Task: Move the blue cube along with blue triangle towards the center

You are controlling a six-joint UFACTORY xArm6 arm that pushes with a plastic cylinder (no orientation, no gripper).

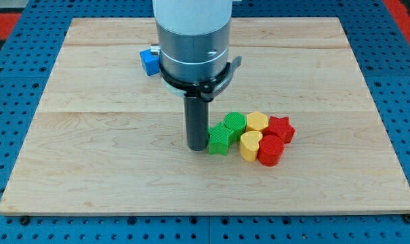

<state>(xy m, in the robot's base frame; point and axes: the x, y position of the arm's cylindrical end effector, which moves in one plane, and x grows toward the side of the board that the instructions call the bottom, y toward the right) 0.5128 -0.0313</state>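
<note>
My tip (196, 146), the bottom end of the straight dark rod, rests on the pale wooden board (89, 156) near the middle of the frame. It has no jaws, so it holds nothing. It sits just beside the green star block (219, 139), on its left, maybe touching; I cannot tell.

The blue cube (149, 60) is in the upper middle, half hidden behind the grey arm (193, 41). The blue triangle does not show.

Right of the star sit a green round block (234, 123), a yellow hexagon block (257, 121), a yellow heart block (249, 145), a red star block (280, 128) and a red round block (270, 150), bunched together.
</note>
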